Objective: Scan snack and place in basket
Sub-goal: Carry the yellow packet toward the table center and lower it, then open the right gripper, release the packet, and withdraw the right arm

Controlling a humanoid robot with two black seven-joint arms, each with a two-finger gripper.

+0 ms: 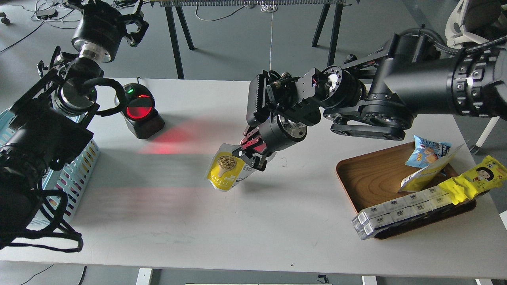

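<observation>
Nearest you on the right, the wooden tray [356,178] sits at the table's near-right corner, holding a long box [400,209] of small white packets, a yellow wrapper [475,178] with a cartoon face, a blue packet [427,152] and another yellow-and-white pouch [425,174]. On the near left, the light blue basket [75,178] stands at the table's [237,229] left edge, largely hidden by your left arm.

In the middle of the table, your right gripper [253,154] is clenched on the top right corner of the snack [226,170]. The pouch hangs tilted below the fingers with its picture side turned toward you and to the left; whether its bottom edge touches the table or hangs just above it cannot be told.

Further back on the left, the scanner [140,111] glows red and throws red light across the tabletop toward the snack, which is well apart from it. Your left gripper [132,23] is far back at the left; you cannot tell whether its fingers are spread or closed.

The risks, as a judgement: a corner pinch lets the pouch swing or slip if you move fast; the barcode side may not face the scanner window, so the scan could fail; and the left arm over the basket could block the drop.
</observation>
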